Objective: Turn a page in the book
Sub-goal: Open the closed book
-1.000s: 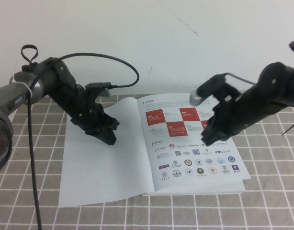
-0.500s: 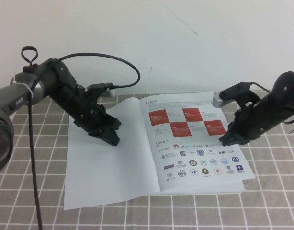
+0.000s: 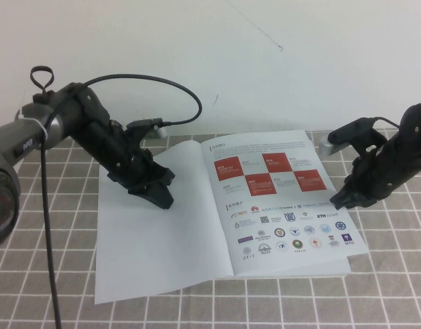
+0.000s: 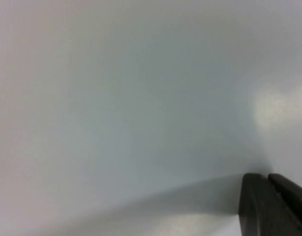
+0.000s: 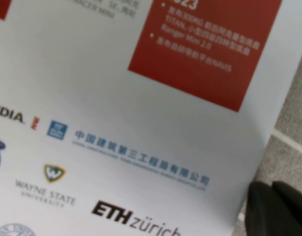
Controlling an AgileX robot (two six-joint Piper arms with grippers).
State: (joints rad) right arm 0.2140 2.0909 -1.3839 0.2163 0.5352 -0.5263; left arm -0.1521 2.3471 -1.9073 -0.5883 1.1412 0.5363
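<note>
The thin white softcover book point(image 3: 224, 212) lies open, its glossy turned page point(image 3: 159, 233) flat at left under the closed left gripper point(image 3: 155, 193), closed right gripper point(image 3: 342, 200) beside the right edge; the turn looks done, so the left arm probably lifts clear next.

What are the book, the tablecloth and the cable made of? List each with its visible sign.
Book: likely coated paper; thin printed leaves, faint sheen.
Tablecloth: probably woven fabric; matte grey-brown with white grid lines.
Cable: seemingly rubber or plastic sheathing; smooth black, loops freely.
</note>
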